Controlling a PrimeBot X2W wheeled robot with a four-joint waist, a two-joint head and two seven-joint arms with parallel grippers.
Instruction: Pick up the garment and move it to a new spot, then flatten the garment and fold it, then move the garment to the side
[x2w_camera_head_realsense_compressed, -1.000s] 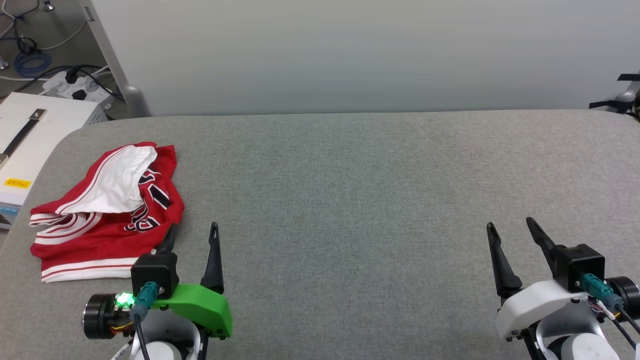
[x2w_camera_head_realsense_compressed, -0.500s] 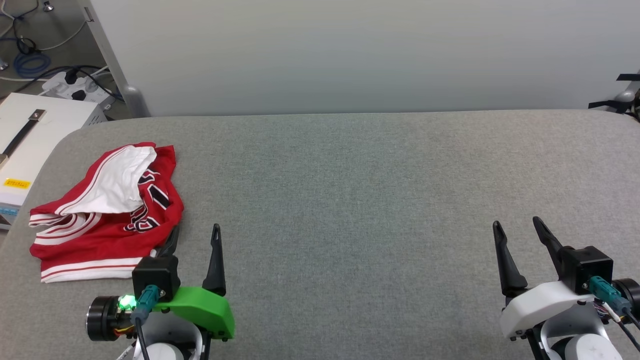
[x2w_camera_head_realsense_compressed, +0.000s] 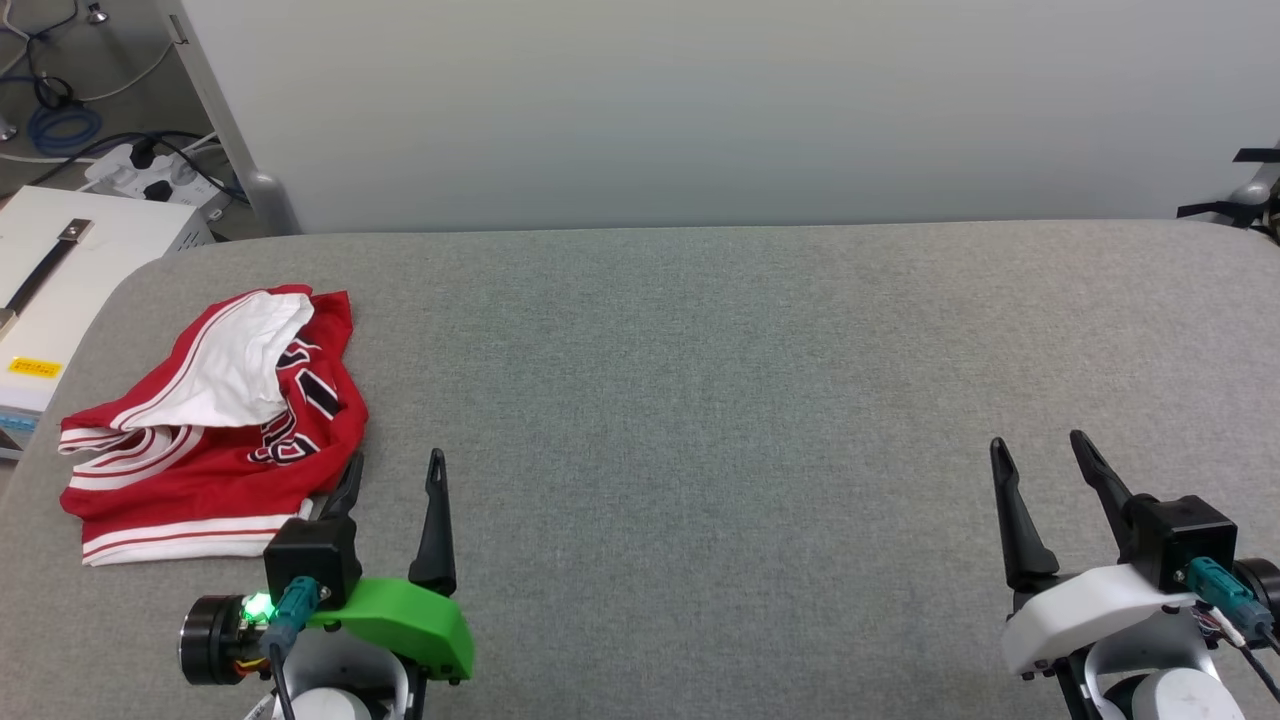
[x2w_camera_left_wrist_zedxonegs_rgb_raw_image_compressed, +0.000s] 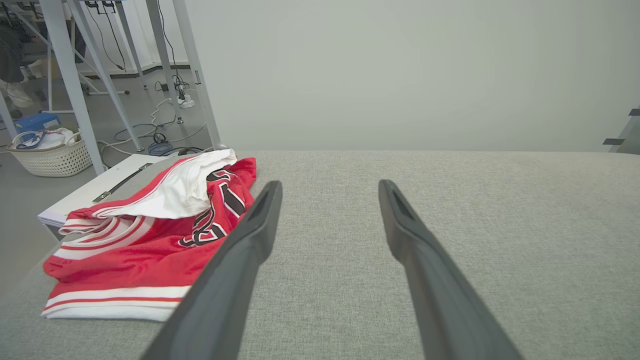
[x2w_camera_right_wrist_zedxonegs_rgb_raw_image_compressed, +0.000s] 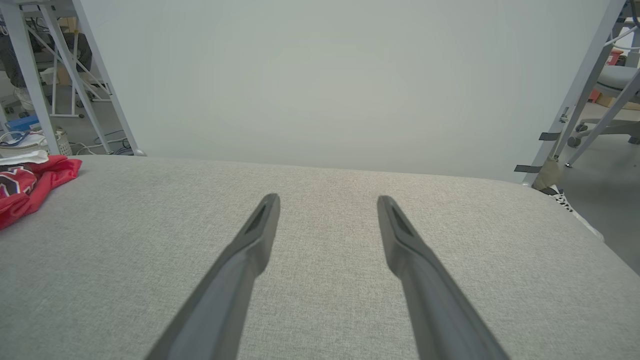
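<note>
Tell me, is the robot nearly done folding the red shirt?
Not by the look of it. Done: nothing clear; the garment lies rumpled near the left edge of the table. In hand: nothing; the left gripper, open, sits beside it, the right gripper open far off. Left: lifting, moving, flattening, folding, setting aside.

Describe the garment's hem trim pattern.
White band with a red stripe along the garment; best in left wrist view.

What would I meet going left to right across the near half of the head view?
red shirt → left gripper, open → bare stretch of grey table → right gripper, open
</note>
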